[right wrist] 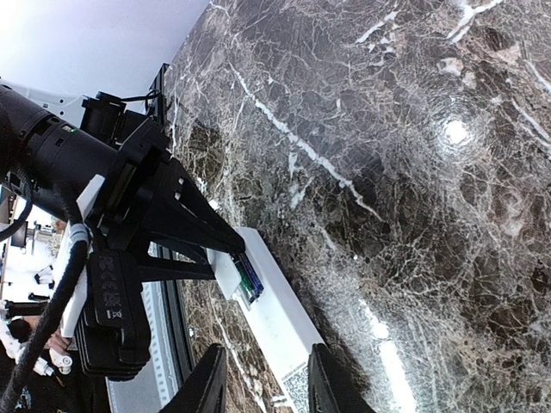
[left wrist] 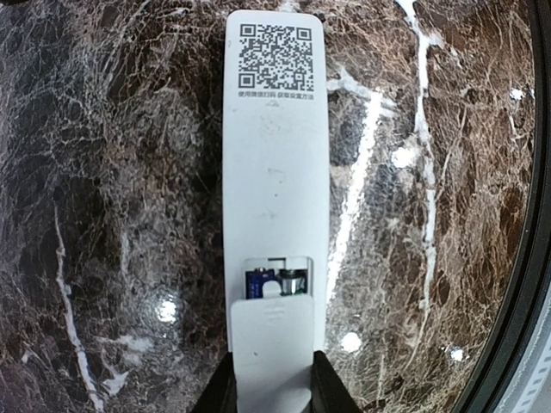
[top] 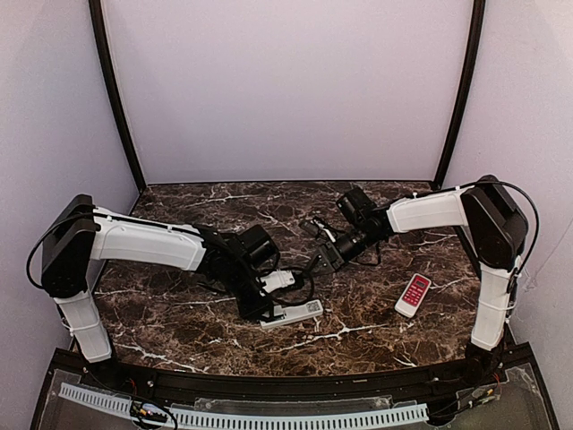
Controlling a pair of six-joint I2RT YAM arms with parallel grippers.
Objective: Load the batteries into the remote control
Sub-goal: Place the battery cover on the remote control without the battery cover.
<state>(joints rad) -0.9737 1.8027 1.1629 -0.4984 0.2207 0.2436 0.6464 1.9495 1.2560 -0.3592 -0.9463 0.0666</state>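
Observation:
The long white remote control [left wrist: 274,155] lies back up on the marble, QR code at its far end. Its battery bay is partly uncovered, and two batteries [left wrist: 275,281], one with blue wrap, lie inside. My left gripper [left wrist: 271,387] is shut on the small white cover piece [left wrist: 271,340], held flat over the bay's near end. In the top view the left gripper [top: 267,307] is at the remote's [top: 295,312] left end. My right gripper [top: 325,260] hangs open and empty above and behind the remote. Its wrist view shows the remote [right wrist: 280,323] and the batteries [right wrist: 249,278].
A shorter red-and-white remote [top: 414,294] lies on the right of the marble table [top: 179,322]. The table's dark front rim [left wrist: 525,284] runs close by the remote. The left arm's black gripper body [right wrist: 129,215] fills the left of the right wrist view.

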